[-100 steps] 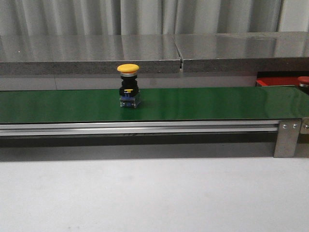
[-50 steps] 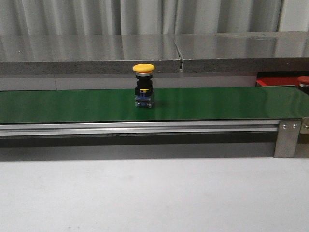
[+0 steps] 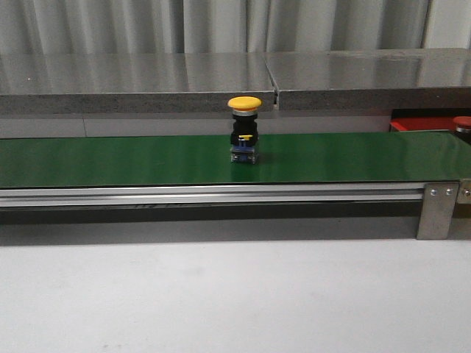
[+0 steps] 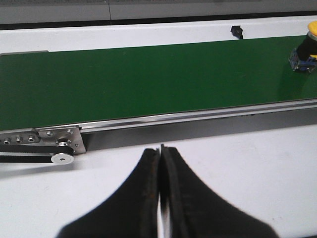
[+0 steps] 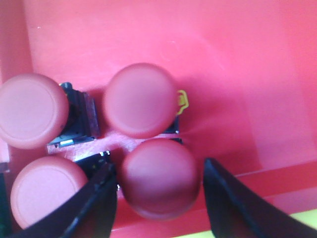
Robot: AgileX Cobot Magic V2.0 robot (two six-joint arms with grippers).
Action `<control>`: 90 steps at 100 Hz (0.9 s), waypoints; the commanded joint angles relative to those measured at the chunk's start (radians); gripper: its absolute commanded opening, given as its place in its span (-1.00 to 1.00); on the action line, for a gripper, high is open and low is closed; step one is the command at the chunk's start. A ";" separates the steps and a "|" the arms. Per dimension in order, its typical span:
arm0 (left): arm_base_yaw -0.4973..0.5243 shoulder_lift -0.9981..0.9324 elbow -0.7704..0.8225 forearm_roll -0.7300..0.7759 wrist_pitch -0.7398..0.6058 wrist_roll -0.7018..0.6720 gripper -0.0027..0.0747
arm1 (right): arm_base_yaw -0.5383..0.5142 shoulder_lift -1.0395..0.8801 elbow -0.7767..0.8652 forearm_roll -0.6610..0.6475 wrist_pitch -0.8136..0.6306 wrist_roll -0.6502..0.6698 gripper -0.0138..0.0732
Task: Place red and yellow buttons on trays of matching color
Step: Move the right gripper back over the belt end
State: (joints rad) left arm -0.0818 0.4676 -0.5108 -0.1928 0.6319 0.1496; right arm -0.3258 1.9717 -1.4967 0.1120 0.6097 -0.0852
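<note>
A yellow button [image 3: 243,134] with a dark base stands upright on the green belt [image 3: 110,158], near its middle; the left wrist view catches it [image 4: 304,47] at the frame's edge. My left gripper [image 4: 160,148] is shut and empty over the white table, short of the belt [image 4: 124,84]. The red tray [image 3: 423,123] lies at the far right, one red button [image 3: 462,122] showing on it. Over this red tray [image 5: 223,59], my right gripper [image 5: 158,166] stands open astride a red button [image 5: 161,178], with a gap on one side. Several red buttons [image 5: 140,99] crowd together there. Neither gripper shows in the front view.
A grey shelf [image 3: 221,81] runs behind the belt. A metal bracket [image 3: 438,209] closes the belt's right end and a roller bracket [image 4: 59,144] its left end. White tabletop [image 3: 221,294] lies in front. A yellow strip [image 5: 297,223] borders the red tray.
The yellow button has travelled to the right along the belt, from left of centre to about the middle.
</note>
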 commanded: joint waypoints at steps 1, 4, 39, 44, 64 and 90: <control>-0.009 0.002 -0.027 -0.016 -0.072 0.000 -0.98 | -0.008 -0.055 -0.025 0.005 -0.051 -0.003 0.28; -0.009 0.002 -0.027 -0.016 -0.072 0.000 -0.98 | -0.008 -0.058 -0.025 0.005 -0.051 -0.003 0.28; -0.009 0.002 -0.027 -0.016 -0.072 0.000 -0.98 | -0.005 -0.192 0.032 0.002 -0.088 -0.010 0.27; -0.009 0.002 -0.027 -0.016 -0.072 0.000 -0.98 | -0.004 -0.231 0.055 0.002 -0.094 -0.010 0.27; -0.009 0.002 -0.027 -0.016 -0.072 0.000 -0.98 | 0.027 -0.382 0.140 -0.002 -0.084 -0.039 0.27; -0.009 0.002 -0.027 -0.016 -0.072 0.000 -0.98 | 0.135 -0.493 0.160 -0.002 0.000 -0.059 0.47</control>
State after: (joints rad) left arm -0.0818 0.4676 -0.5108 -0.1928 0.6319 0.1496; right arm -0.2238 1.5462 -1.3150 0.1102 0.6182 -0.1250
